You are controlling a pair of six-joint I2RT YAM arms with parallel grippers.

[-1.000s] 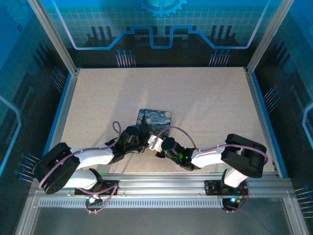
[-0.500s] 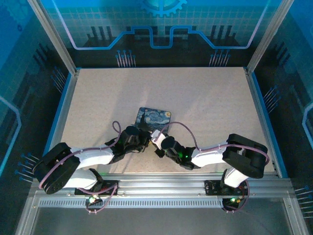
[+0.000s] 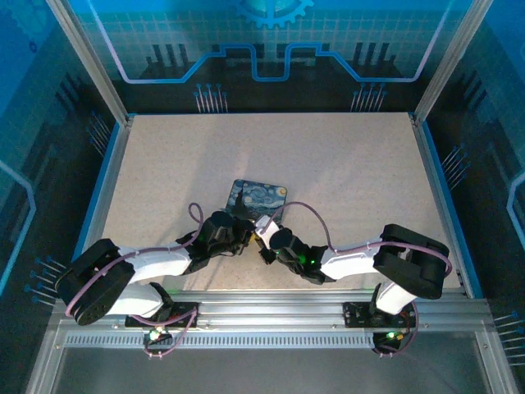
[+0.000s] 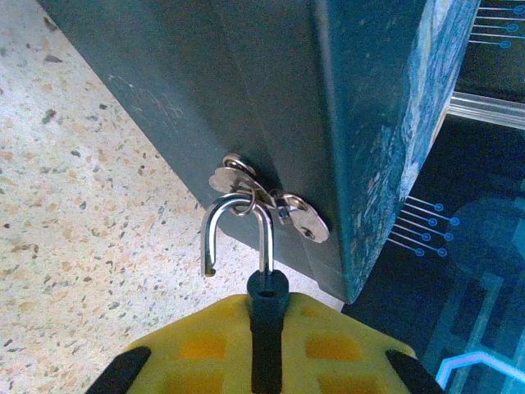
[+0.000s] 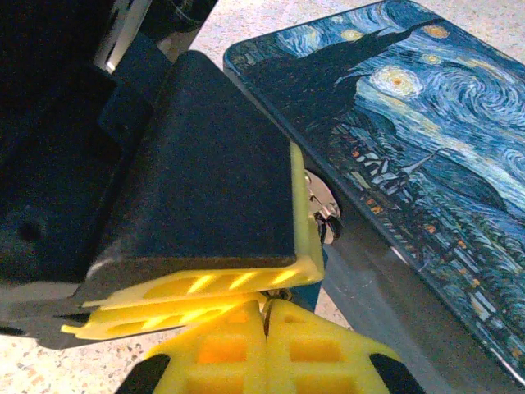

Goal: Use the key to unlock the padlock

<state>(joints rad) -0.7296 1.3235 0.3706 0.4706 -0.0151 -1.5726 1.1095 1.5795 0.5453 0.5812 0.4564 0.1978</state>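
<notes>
Left gripper [image 4: 267, 324] is clamped on the small dark metal padlock [image 4: 267, 287], hard against the side wall of the blue-and-yellow swirl-painted rectangular tin [image 4: 369, 123]. The lock's silver shackle [image 4: 207, 246] is threaded through the tin's metal hasp [image 4: 289, 213]. One shackle leg hangs free of the body, so the lock looks sprung, or close to it. Right gripper [image 5: 267, 328], tucked beside the tin's near corner, has its yellow pads together on a thin dark sliver, most likely the key [image 5: 267, 305], though it's barely visible. My read is that the turn is finishing. Next comes easing the shackle out of the hasp without dragging the tin. Against a second ago, the right gripper has turned in place, while the left has hardly budged.
</notes>
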